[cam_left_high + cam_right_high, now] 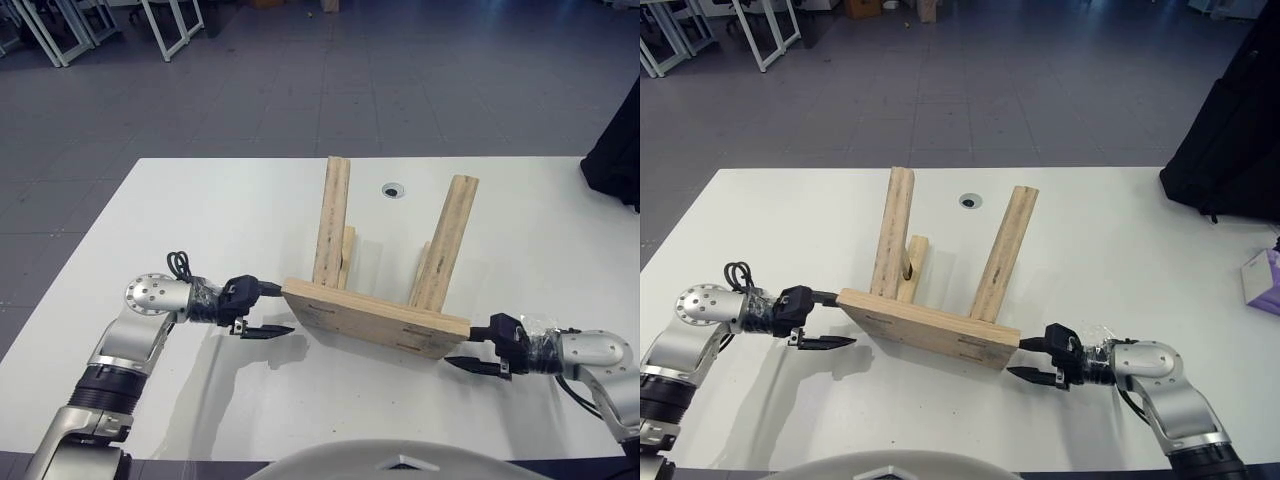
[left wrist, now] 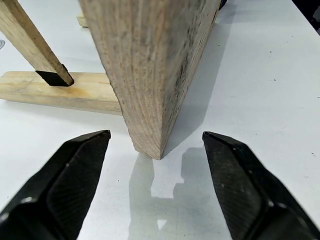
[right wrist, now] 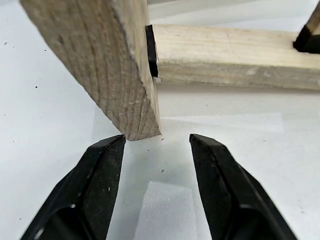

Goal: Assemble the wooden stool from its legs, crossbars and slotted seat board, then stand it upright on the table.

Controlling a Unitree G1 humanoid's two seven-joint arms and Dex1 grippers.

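The pale wooden stool (image 1: 380, 300) is put together and lies on its side in the middle of the frame, on the white tabletop (image 1: 220, 210). Its thick seat board (image 1: 375, 320) stands on one long edge, slanting from centre left down to lower right. Two upper legs (image 1: 332, 215) point toward the top of the frame. Two lower legs (image 1: 347, 256) show partly behind them, on the tabletop. A thin crossbar (image 2: 30, 45) with a dark end meets one lower leg
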